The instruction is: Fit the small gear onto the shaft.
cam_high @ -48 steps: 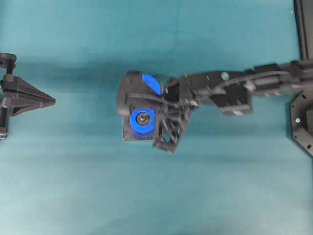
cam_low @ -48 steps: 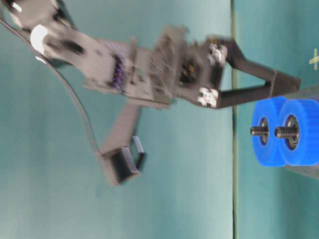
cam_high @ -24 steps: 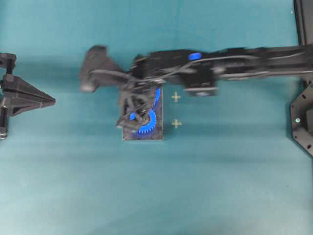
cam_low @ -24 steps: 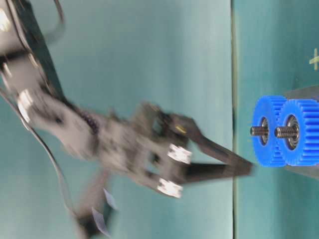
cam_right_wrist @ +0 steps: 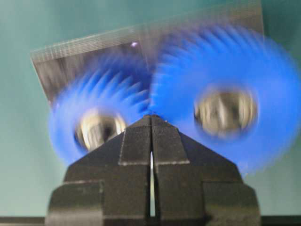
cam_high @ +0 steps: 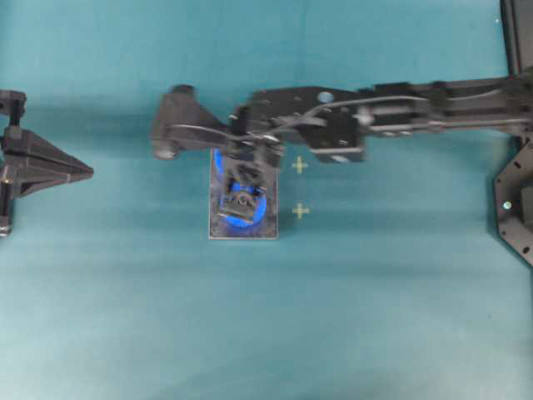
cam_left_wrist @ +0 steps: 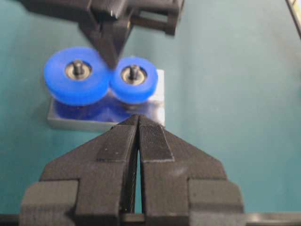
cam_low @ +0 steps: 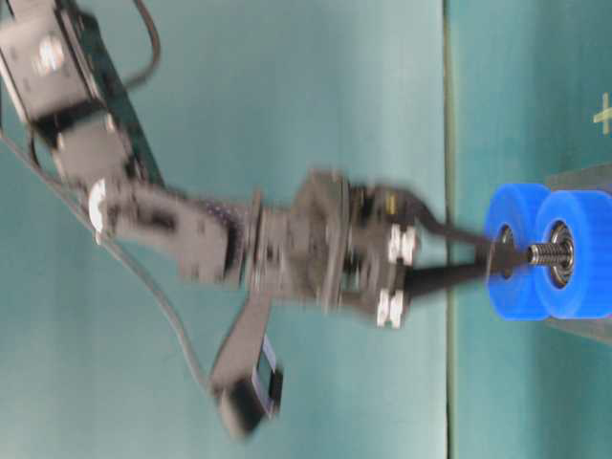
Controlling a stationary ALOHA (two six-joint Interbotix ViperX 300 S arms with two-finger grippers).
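The small gear [cam_left_wrist: 135, 79] sits on the shaft [cam_left_wrist: 134, 72], whose threaded end pokes out of its hub, on the grey plate [cam_left_wrist: 157, 101]. From the side, the small gear [cam_low: 579, 253] is the nearer one, with the shaft [cam_low: 545, 253] at its centre. My right gripper [cam_left_wrist: 112, 59] is shut and empty, its tip down at the spot where the two gears meet. In its own blurred view the right gripper [cam_right_wrist: 151, 117] points between the small gear [cam_right_wrist: 96, 125] and the larger one. My left gripper [cam_left_wrist: 138, 117] is shut and empty, well back at the left [cam_high: 87, 171].
A larger blue gear [cam_left_wrist: 77, 75] stands on its own peg on the same plate, meshed with the small one. Two yellow cross marks [cam_high: 300, 165] lie on the teal table right of the plate [cam_high: 266, 232]. Black frames [cam_high: 516, 208] sit at the right edge.
My right gripper moved a short way over the plate, now with its shut tip between the two gears. The gears stayed on their pegs. The left arm has not moved.
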